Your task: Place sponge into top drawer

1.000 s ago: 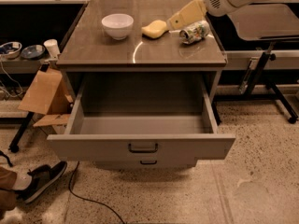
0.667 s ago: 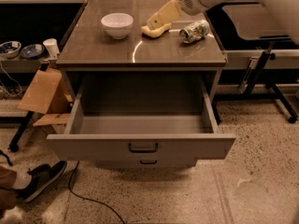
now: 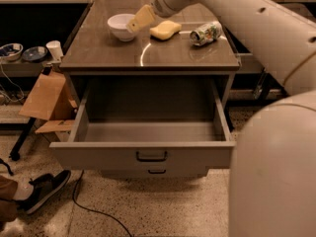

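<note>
The pale yellow sponge (image 3: 165, 29) lies on the cabinet top (image 3: 148, 53), between the white bowl (image 3: 122, 26) and the crushed drink can (image 3: 206, 32). My gripper (image 3: 140, 19) hangs well above the countertop, to the left of the sponge and over the bowl's right rim. It holds nothing that I can see. The top drawer (image 3: 143, 156) is pulled wide open below the countertop. Its grey inside is empty and its dark handle (image 3: 151, 156) faces me.
My white arm (image 3: 256, 38) crosses the upper right and its body fills the right side. The lower drawer front (image 3: 157, 172) sits under the open drawer. A cardboard box (image 3: 47, 98), a shoe (image 3: 44, 191) and a cable (image 3: 94, 209) are at the left.
My gripper has swept left across the countertop, from near the can, past the sponge, to the bowl's rim. The arm now fills more of the right side.
</note>
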Available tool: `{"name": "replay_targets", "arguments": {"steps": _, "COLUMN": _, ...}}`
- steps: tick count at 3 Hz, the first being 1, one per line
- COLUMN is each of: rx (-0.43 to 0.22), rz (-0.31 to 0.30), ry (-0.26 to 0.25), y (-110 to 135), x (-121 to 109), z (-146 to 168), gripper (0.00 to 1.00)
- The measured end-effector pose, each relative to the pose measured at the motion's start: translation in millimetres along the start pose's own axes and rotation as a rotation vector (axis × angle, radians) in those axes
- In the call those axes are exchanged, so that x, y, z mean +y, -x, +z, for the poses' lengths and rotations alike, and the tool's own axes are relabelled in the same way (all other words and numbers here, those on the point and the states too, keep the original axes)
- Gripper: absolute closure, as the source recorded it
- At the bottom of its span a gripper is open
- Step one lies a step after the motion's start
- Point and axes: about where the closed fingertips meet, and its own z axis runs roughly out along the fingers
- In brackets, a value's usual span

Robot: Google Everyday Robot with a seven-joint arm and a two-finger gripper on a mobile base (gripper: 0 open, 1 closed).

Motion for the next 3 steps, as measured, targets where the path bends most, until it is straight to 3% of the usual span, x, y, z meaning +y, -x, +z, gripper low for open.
{"name": "replay_targets", "arguments": {"steps": 2, "rx": 0.069, "rz": 0.126, "ry": -0.129, "y": -6, "x": -25, "z": 61, "gripper": 0.00}}
{"name": "replay_targets", "arguments": {"steps": 3, "rx": 0.082, "rz": 0.158, "ry": -0.155, "y": -16, "x": -41, "z": 82, "gripper": 0.00}}
